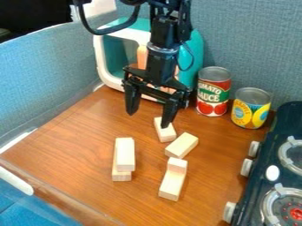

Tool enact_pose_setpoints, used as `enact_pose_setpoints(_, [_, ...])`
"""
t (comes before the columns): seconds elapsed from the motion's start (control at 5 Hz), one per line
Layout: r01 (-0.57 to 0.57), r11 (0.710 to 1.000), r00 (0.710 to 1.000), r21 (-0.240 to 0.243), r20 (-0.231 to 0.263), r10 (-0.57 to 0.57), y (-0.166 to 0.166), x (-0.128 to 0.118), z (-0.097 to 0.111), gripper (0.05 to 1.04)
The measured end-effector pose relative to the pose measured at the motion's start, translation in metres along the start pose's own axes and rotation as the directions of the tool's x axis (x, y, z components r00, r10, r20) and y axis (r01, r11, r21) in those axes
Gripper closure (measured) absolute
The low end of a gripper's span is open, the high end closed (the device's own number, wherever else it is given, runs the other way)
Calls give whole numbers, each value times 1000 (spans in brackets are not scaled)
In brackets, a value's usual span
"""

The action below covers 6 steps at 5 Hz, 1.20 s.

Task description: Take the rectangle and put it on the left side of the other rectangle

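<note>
The black gripper (149, 120) hangs above the wooden table (77, 141) with its two fingers spread, open and holding nothing. Just below and right of it lies a pale wooden block (164, 130), close to a second, slanted rectangular block (182, 145). On the left, one long rectangle (125, 153) rests on top of another (121, 175), mostly covering it. Toward the front right lies a further long block (171, 185), with a pale piece (177, 165) at its far end; I cannot tell how those two are joined.
A tomato can (213, 95) and a yellow-blue can (251, 110) stand at the back right. Behind the gripper is a teal and white box-shaped toy (194, 53). A dark stove (271, 176) with knobs borders the right side, and grey-blue partitions (247, 44) enclose the back and left.
</note>
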State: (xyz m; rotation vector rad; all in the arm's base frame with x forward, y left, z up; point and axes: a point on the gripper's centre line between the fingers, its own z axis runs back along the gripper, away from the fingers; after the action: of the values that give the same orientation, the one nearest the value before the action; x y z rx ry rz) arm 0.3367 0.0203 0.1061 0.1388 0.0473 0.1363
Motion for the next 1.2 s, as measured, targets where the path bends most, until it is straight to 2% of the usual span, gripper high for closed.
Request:
enact_pose_setpoints(0.2, [0, 1000, 999, -1, -33, 0, -2, -1, -11, 83])
enact_pose_setpoints(0.4, [-112, 988, 992, -104, -75, 105, 2, -9, -31, 83])
enact_pose_setpoints(0.6, [-224, 962, 971, -155, -124, 206, 18, -19, -48, 84])
enact_pose_setpoints(0.8, [-278, 942, 956, -185, -150, 253, 18, -25, -57, 83])
enact_pose_setpoints(1.0, [-328, 929, 941, -171, -146, 306, 28, -29, -60, 84])
enact_pose_setpoints(1.2, [-327, 929, 944, -175, -114, 311, 29, -23, -60, 84])
